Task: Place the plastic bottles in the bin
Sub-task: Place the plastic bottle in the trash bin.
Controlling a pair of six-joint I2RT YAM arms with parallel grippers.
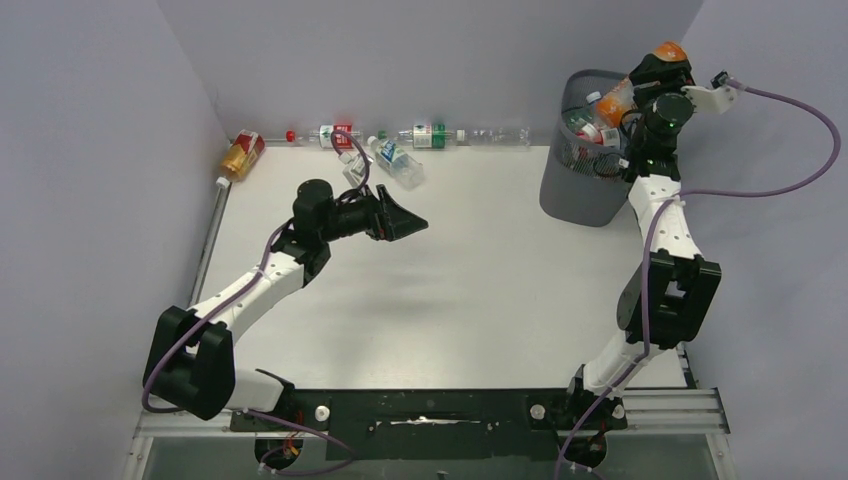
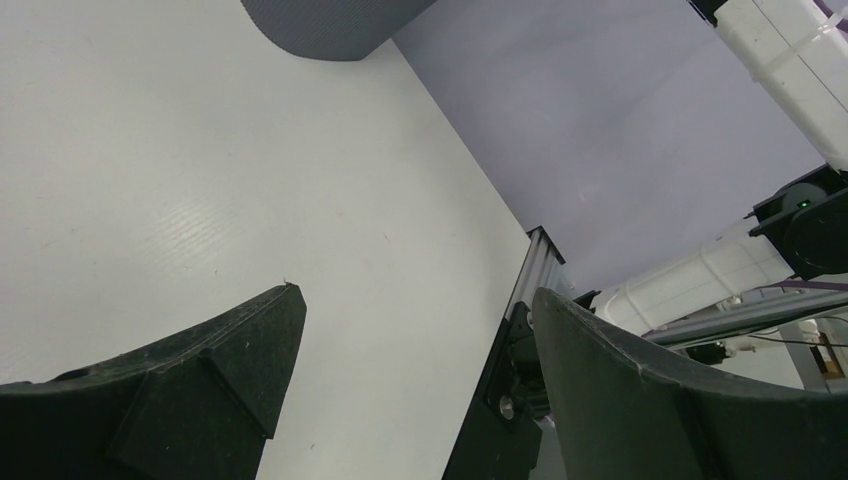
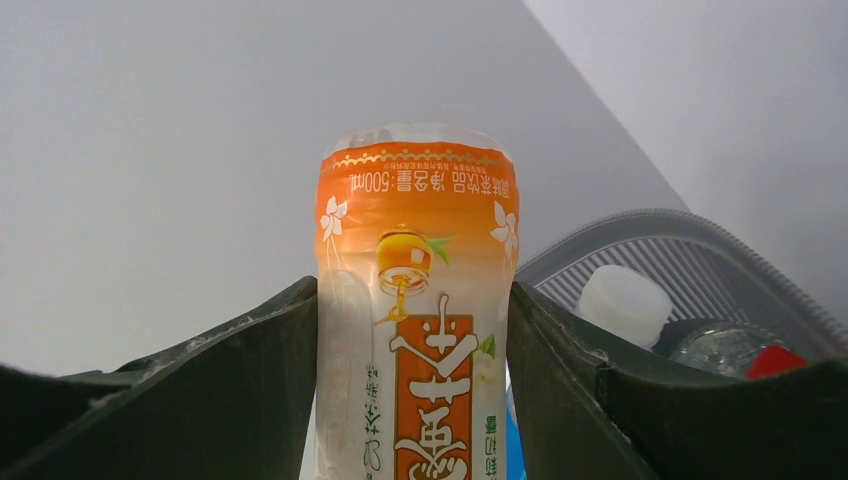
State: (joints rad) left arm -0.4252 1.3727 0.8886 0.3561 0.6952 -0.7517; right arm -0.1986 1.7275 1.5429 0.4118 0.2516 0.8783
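Observation:
My right gripper [image 1: 660, 72] [image 3: 410, 290] is shut on an orange-labelled plastic bottle [image 3: 415, 300] [image 1: 668, 50], held up over the far right rim of the bin [image 1: 585, 190] [image 3: 650, 225]. The dark mesh bin holds several bottles, among them one with a white cap [image 3: 625, 305]. Along the table's back edge lie more bottles: an amber one [image 1: 242, 155], a red-labelled one [image 1: 335, 134], a blue-labelled one [image 1: 395, 162], a green-labelled one [image 1: 430, 135] and a clear one [image 1: 500, 135]. My left gripper [image 1: 412, 225] [image 2: 418, 292] is open and holds nothing, hanging over the table in front of them.
Grey walls close in the table on the left, back and right. The bin's base [image 2: 330, 20] shows at the top of the left wrist view, and the table's right rail [image 2: 535, 265] runs beside the right arm [image 1: 665, 230].

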